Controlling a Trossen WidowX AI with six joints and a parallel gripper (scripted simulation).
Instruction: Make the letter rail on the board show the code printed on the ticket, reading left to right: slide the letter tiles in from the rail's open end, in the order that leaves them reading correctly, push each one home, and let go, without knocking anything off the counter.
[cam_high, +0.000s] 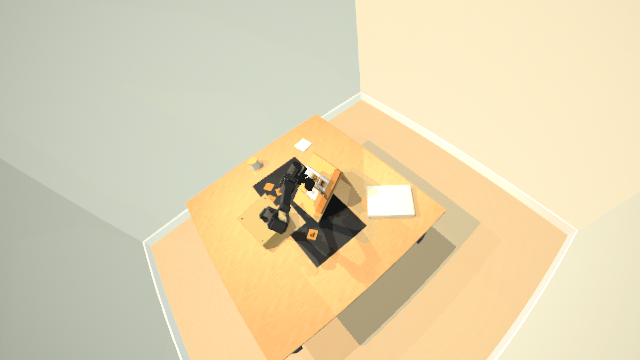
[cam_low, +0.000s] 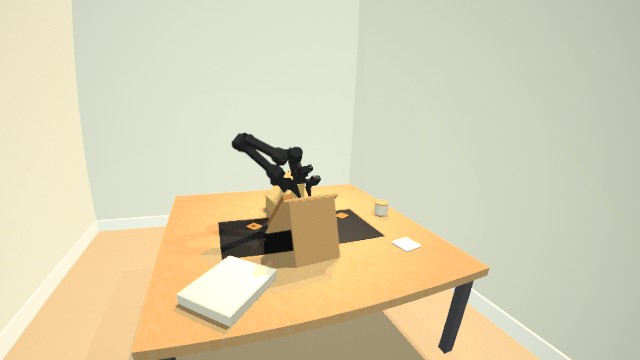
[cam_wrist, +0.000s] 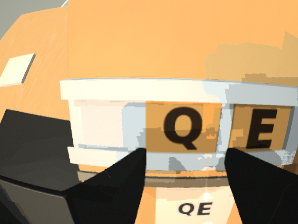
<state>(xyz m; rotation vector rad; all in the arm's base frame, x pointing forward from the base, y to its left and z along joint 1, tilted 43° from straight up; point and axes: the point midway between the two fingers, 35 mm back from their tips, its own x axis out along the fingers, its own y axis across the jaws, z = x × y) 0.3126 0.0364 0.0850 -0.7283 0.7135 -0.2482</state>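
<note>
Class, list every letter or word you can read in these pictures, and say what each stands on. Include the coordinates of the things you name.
"Q": on the left tile (cam_wrist: 154, 142) in the rail (cam_wrist: 125, 90).
"E": on the right tile (cam_wrist: 242, 142) in the rail.
"QE": on the white ticket (cam_wrist: 195, 196) below the rail.
Too small to read: the mark on the loose orange tile (cam_high: 309, 237) (cam_low: 249, 226).

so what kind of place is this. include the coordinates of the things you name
Probably a small robot test room: bare walls (cam_high: 475, 45) (cam_low: 215, 75) around one table (cam_high: 240, 280) (cam_low: 350, 295), an arm (cam_high: 286, 195) (cam_low: 260, 147) on it, and a board (cam_high: 325, 162) (cam_low: 315, 230) (cam_wrist: 175, 40) with a letter rail (cam_high: 327, 182) (cam_wrist: 145, 90).
</note>
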